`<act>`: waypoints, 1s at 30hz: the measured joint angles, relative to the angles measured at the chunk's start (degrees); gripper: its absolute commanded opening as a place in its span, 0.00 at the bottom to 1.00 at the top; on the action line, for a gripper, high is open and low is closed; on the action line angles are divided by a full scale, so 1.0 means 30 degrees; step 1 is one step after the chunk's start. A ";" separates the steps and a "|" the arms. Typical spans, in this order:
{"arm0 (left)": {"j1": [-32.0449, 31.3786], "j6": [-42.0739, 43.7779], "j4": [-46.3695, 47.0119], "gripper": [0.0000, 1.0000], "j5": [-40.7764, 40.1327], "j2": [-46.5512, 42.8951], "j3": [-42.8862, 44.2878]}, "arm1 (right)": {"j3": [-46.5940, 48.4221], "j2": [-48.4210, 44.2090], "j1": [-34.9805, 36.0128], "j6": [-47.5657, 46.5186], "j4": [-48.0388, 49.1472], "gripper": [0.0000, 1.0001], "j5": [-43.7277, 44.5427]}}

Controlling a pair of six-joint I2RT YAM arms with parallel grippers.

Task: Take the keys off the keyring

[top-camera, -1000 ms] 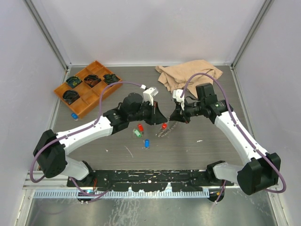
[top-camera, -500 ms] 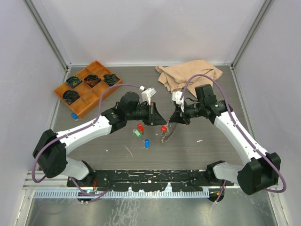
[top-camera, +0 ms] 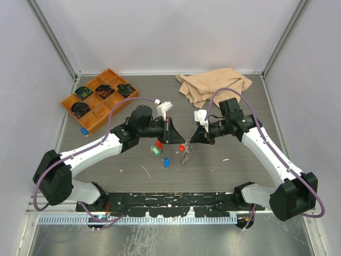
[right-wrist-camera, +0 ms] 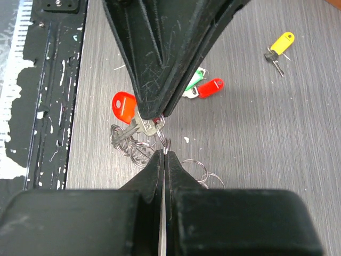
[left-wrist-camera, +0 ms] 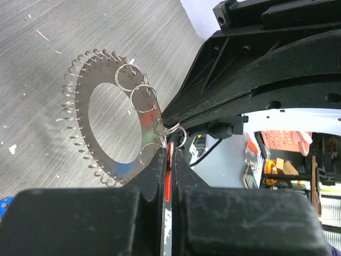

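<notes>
right gripper (right-wrist-camera: 164, 156) grips the keyring (left-wrist-camera: 80, 117) by its rim; left gripper (left-wrist-camera: 169, 152) pinches the red key (right-wrist-camera: 123, 106) on it. a tray (top-camera: 100, 125) far left of the keyring holds dark bundles (top-camera: 102, 92).

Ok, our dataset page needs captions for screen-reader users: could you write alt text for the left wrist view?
The left tool, shut on a red key tag, meets the right tool, which pinches the edge of the keyring, a silver ring with a spiky rim. Small split rings sit on its edge; grey table lies behind.
</notes>
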 measured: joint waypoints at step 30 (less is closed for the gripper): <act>0.0022 -0.2011 0.3381 0.09 0.1894 0.0306 -0.3322 | -0.1275 -0.0066 -0.0182 -0.5020 -0.1996 0.01 -0.2710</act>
